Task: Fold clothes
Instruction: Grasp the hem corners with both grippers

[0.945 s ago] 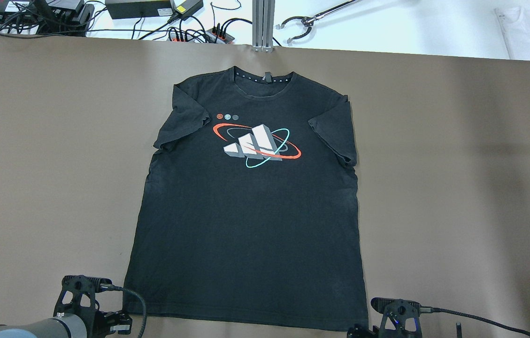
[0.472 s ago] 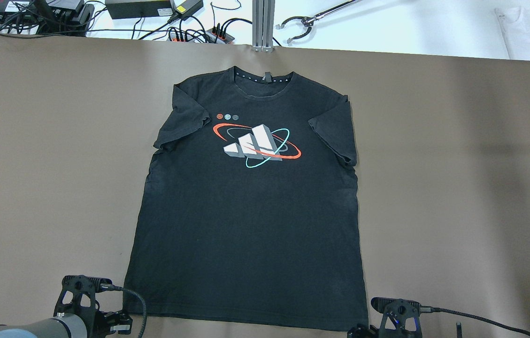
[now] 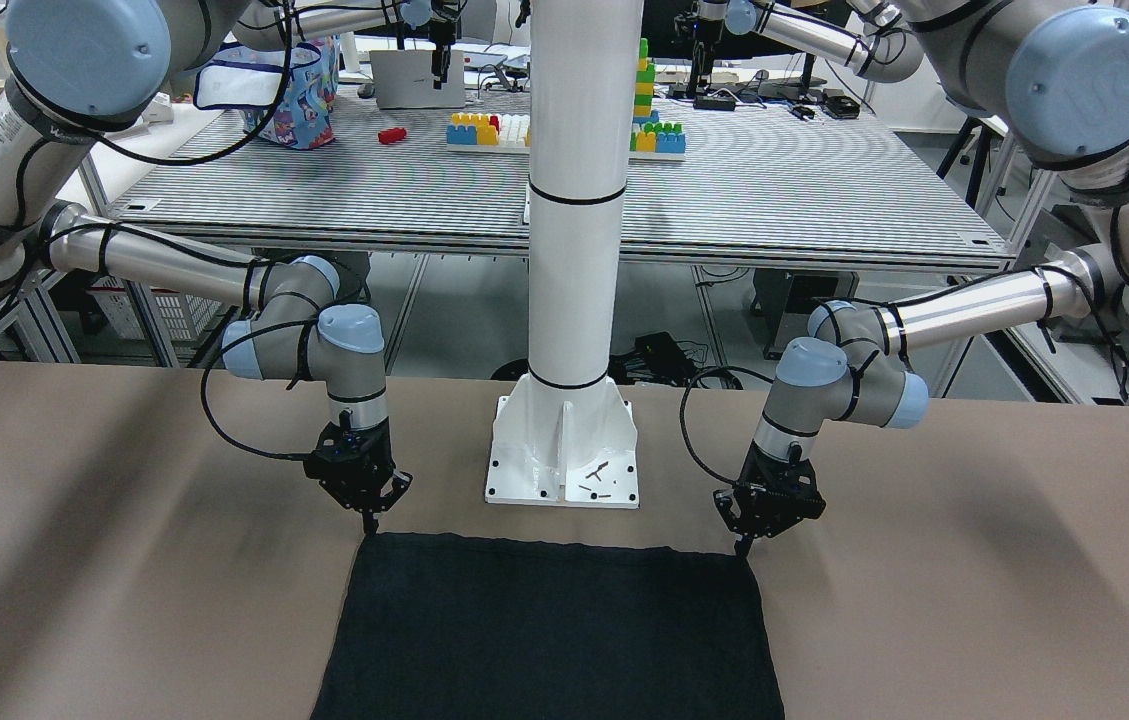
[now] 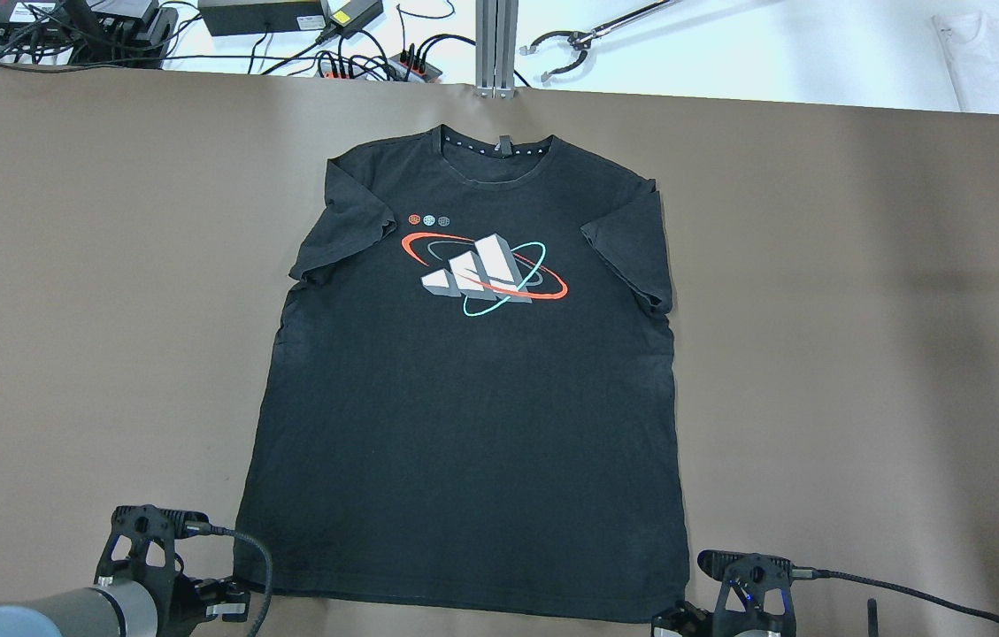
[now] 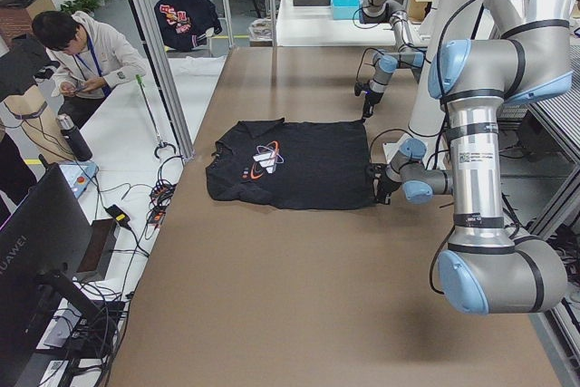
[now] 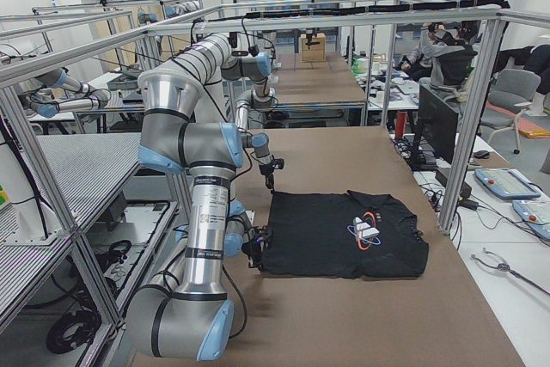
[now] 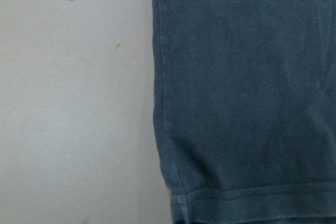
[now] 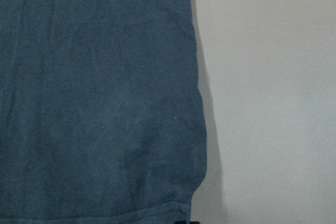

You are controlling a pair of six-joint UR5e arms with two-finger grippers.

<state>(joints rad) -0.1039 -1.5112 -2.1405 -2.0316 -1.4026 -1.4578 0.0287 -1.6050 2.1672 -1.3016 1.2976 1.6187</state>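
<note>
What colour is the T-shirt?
The T-shirt is black, with a red, turquoise and white print; clearest from overhead.

Bright, even indoor light
Soft shadows band the table overhead; both wrist views are washed out, soft, turning the black clothes bluish.

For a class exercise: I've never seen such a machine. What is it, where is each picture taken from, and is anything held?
Two jointed robot arms work at a brown-covered table. One camera looks down from behind them, one faces them, two watch from the table's ends, one rides each wrist. A black fabric T-shirt with a red, white and teal print lies spread flat. The left arm's fingers and the right arm's fingers are at its hem corners; both grip the fabric.
</note>
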